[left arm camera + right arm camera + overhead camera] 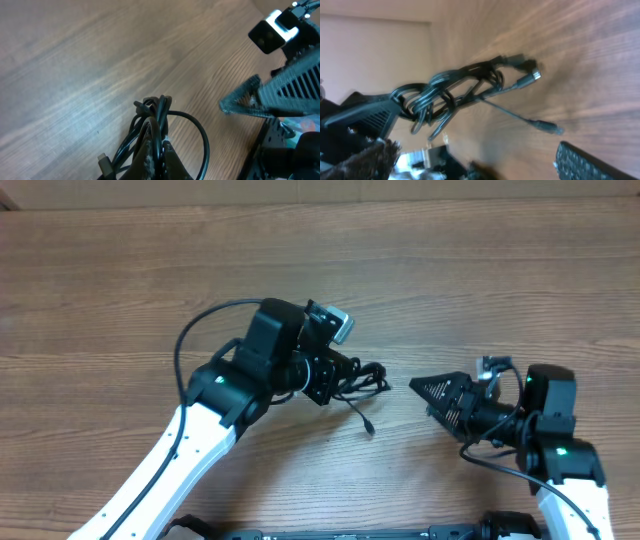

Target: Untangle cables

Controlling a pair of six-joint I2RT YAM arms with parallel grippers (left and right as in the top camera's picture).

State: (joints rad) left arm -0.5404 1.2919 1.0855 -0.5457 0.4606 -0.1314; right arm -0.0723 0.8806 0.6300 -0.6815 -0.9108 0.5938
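Where the left gripper (343, 377) meets the knot, it is seen clamped on the bundle of thin black cables (362, 379) just right of the middle of the overhead view. Its fingertips are buried among the loops and cannot be made out. In the left wrist view its fingers (150, 162) are cut off by the bottom edge, with the cables (159, 112) standing up from between them.

The right gripper (436, 400) is held right of centre with its jaws wide apart and nothing between them, its tips near the bundle but not touching it.

One bundle is counted, but the number of separate cables in it cannot be told. The right wrist view is blurred, yet a silver-tipped plug (535, 75) and a second plug (549, 128) on a loose strand can be picked out. The brown wooden table (150, 270) lies beneath.
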